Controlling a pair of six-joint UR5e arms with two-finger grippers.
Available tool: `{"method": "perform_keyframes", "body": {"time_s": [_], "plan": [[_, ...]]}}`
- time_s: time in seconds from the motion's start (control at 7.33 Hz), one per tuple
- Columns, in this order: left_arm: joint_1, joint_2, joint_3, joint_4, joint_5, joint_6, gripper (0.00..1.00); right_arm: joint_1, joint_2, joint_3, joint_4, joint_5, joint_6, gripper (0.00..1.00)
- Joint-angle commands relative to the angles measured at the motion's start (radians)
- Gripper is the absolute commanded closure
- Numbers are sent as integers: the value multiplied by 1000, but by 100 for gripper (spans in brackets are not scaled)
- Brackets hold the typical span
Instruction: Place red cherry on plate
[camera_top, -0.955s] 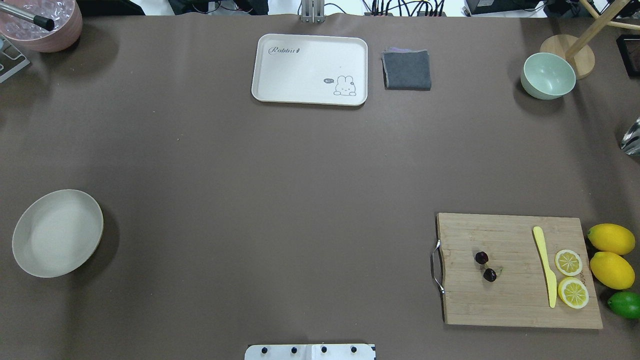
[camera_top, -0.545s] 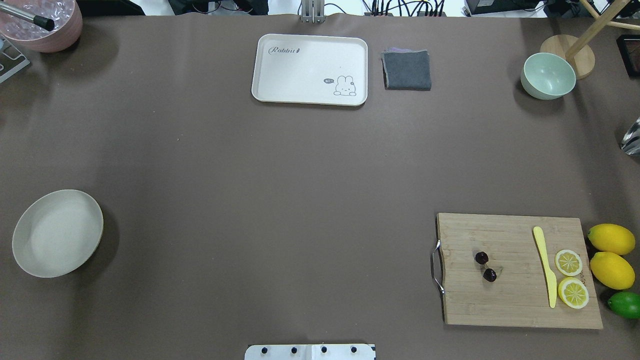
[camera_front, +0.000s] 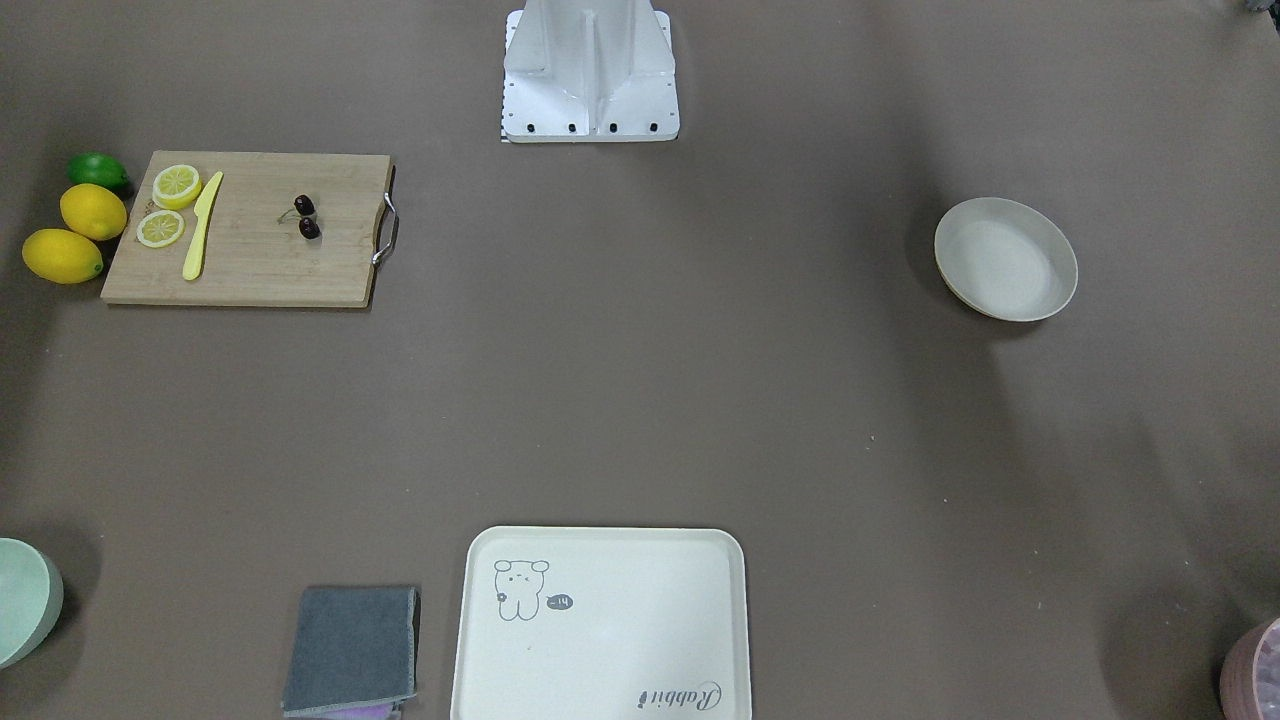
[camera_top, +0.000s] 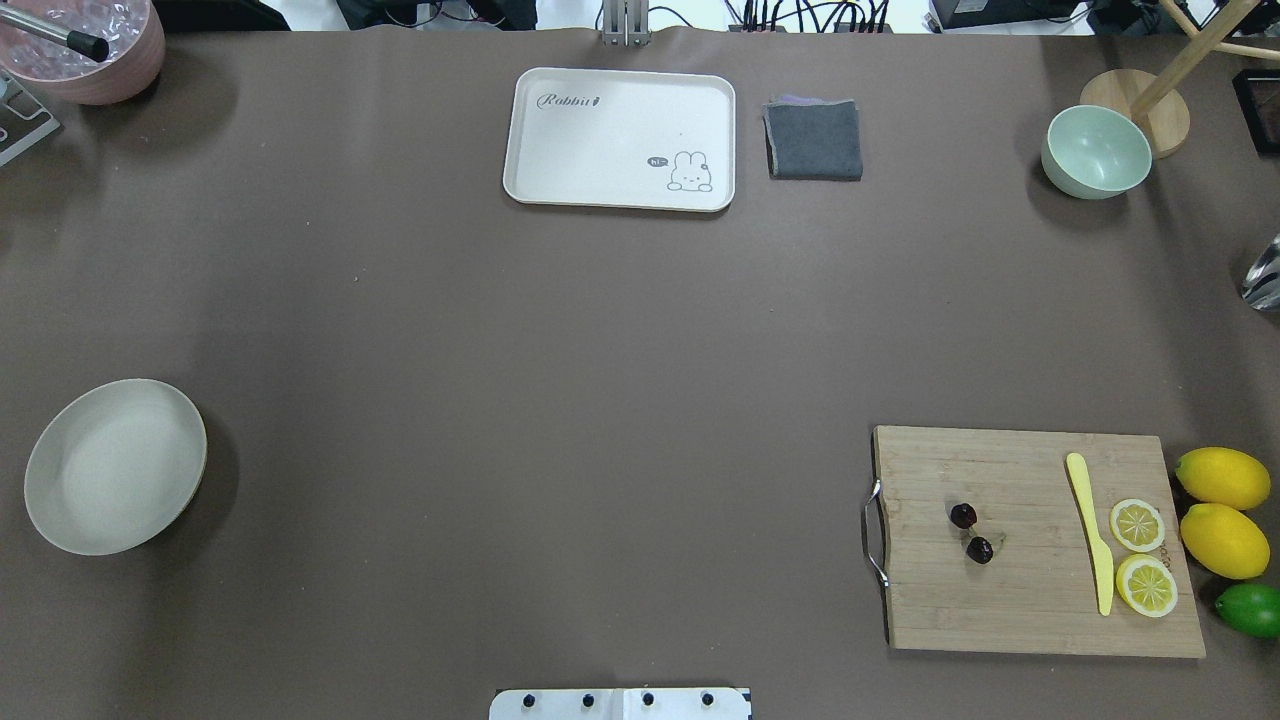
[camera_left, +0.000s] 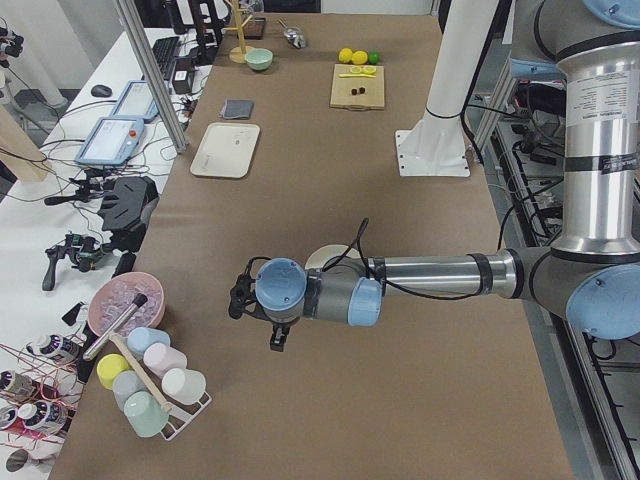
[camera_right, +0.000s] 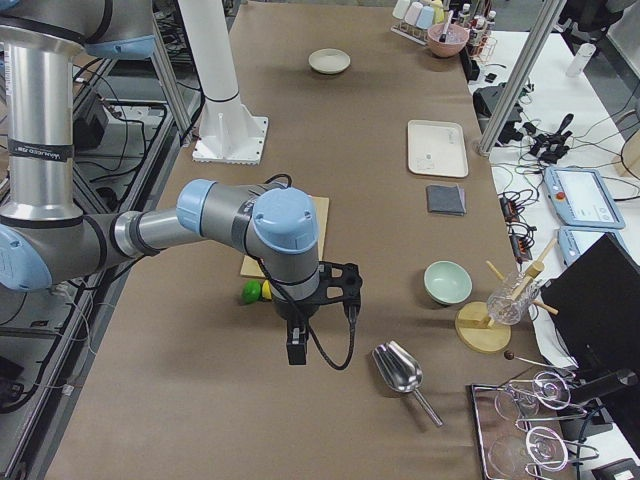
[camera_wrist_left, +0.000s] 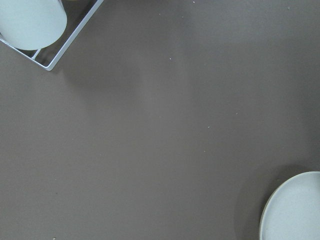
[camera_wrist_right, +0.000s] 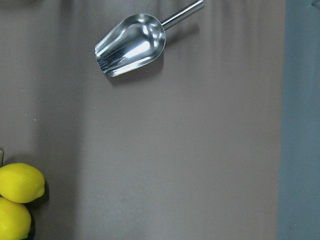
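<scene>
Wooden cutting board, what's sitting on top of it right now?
On the cutting board: two red cherries, a yellow knife and two lemon slices. Whole lemons and a lime lie beside it, off the board. Overhead nothing covers it; only the wood under those items is hidden.

Left gripper (camera_left: 277, 338) & right gripper (camera_right: 296, 350) are caught only by the side cams, so jaw state can't be told. Plate (camera_wrist_left: 294, 209) is cut by the btm-right corner in the left wrist view and partly hidden behind the left arm in ext. left. Red cherries are too small there for stems to be made out; in ext. right they're hidden behind the right arm, w/ most of the cutting board (camera_right: 252, 266). Lime (camera_top: 1252, 608) is clipped by the overhead's right edge. Mint bowl (camera_front: 24, 598), grey cloth (camera_front: 350, 648) & tray (camera_front: 600, 640) are clipped by front-view edges.
</scene>
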Motion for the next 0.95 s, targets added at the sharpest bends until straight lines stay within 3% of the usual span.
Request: {"method": "perform_keyframes", "body": {"time_s": [0.0, 0.27, 0.82], "plan": [[93, -9, 10, -47, -137, -3, 1, 31, -30, 6, -22, -4, -4, 0], [157, -9, 7, -75, -185, -7, 1, 72, -64, 9, -22, 0, -13, 0], [207, -7, 22, -127, -176, -44, 1, 97, -76, 11, -22, 0, -16, 0]]}}
